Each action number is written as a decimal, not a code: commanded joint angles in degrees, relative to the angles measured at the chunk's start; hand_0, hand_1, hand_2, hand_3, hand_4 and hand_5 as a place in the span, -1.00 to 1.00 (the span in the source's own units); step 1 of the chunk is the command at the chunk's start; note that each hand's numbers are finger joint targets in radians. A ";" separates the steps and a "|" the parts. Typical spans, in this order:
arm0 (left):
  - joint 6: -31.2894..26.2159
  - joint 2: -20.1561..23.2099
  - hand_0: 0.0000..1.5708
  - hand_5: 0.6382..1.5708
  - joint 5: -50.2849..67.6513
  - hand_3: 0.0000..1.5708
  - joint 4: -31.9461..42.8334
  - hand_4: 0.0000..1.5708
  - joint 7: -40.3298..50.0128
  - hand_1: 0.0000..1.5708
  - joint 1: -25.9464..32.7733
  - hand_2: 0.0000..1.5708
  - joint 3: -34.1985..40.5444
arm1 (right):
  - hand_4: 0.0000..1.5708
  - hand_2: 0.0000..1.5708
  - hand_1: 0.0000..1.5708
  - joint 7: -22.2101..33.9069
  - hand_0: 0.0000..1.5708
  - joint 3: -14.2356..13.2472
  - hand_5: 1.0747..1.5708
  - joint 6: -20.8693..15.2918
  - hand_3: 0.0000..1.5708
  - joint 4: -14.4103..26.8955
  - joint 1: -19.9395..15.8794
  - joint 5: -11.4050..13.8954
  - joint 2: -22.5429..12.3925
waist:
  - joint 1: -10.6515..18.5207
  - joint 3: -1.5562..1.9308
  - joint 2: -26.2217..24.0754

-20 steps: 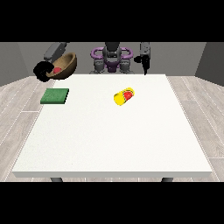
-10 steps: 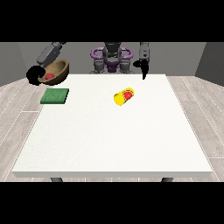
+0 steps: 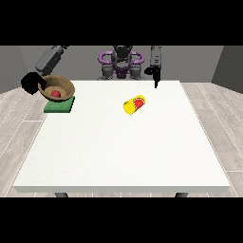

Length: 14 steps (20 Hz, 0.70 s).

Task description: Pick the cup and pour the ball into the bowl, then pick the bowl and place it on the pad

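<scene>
1. Two black robot hands above a large white tabletop (image 3: 123, 152), with the flat green square pad (image 3: 60, 106) near the far corner at the view's left taken as landmark.
2. Directly over the pad: round brown wooden bowl (image 3: 58, 88), tilted a little, small red ball (image 3: 56, 93) inside; touching the pad or just above it, cannot tell.
3. Left of the pad, at the bowl's rim: robot hand at the view's left (image 3: 32, 83), curled and clamped on the bowl.
4. Well right of the pad, about mid-width: yellow cup with a red patch on its outside, lying on its side on the tabletop.
5. Far right of the pad, over the back edge: robot hand at the view's right (image 3: 155, 78), pointing down, apart from everything; fingers apart or together, cannot tell.
</scene>
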 commanded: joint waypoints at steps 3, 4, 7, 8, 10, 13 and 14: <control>3.57 -0.87 -1.00 0.58 0.89 -1.00 7.65 0.49 -2.62 -1.00 -1.25 -1.00 0.14 | -1.00 0.56 0.54 0.15 0.54 3.30 0.99 -0.75 0.66 -2.00 -1.06 3.00 -1.20 | -3.25 -0.05 -1.67; 6.57 -0.88 -1.00 0.58 0.84 -1.00 7.09 0.50 -6.43 -1.00 1.49 -1.00 -5.60 | -1.00 0.50 0.51 -0.26 0.51 1.88 0.99 -1.66 0.62 -1.72 -4.14 1.90 -1.87 | -1.57 -0.05 0.69; 11.92 -0.90 -1.00 0.52 3.81 -1.00 8.94 0.54 -5.80 -1.00 3.12 -1.00 -12.67 | -0.29 0.10 0.23 2.86 0.23 3.74 0.89 1.69 0.00 -2.76 -5.25 1.85 -0.38 | -3.19 -0.07 -2.79; 12.51 -0.90 -1.00 0.52 4.72 -1.00 12.98 0.54 -7.61 -1.00 1.96 -1.00 -12.38 | -0.17 0.00 0.08 5.79 0.08 5.56 0.63 1.48 -0.11 -3.85 -5.55 2.53 1.35 | -4.16 -0.10 -3.90; 14.13 -0.90 -1.00 0.51 5.00 -1.00 8.73 0.55 -2.70 -1.00 3.60 -1.00 -15.57 | -0.04 -0.32 -0.54 5.46 -0.54 4.99 -0.14 4.75 -0.16 -2.61 -4.11 1.97 -0.17 | -3.82 -0.04 -6.06; 14.46 -0.91 -1.00 0.51 6.87 -1.00 13.70 0.55 -5.58 -1.00 3.30 -1.00 -15.11 | -0.10 -0.28 -1.00 8.72 -1.00 5.94 -0.82 5.82 -0.10 -5.06 -3.35 2.07 -1.12 | -5.91 -0.06 -9.10; 20.05 -0.91 -1.00 0.51 8.43 -1.00 10.61 0.55 -1.47 -1.00 1.62 -1.00 -19.15 | -0.11 -0.27 -1.00 6.26 -1.00 6.12 -0.90 5.95 -0.09 -4.71 -3.00 2.26 0.54 | -5.80 -0.04 -8.14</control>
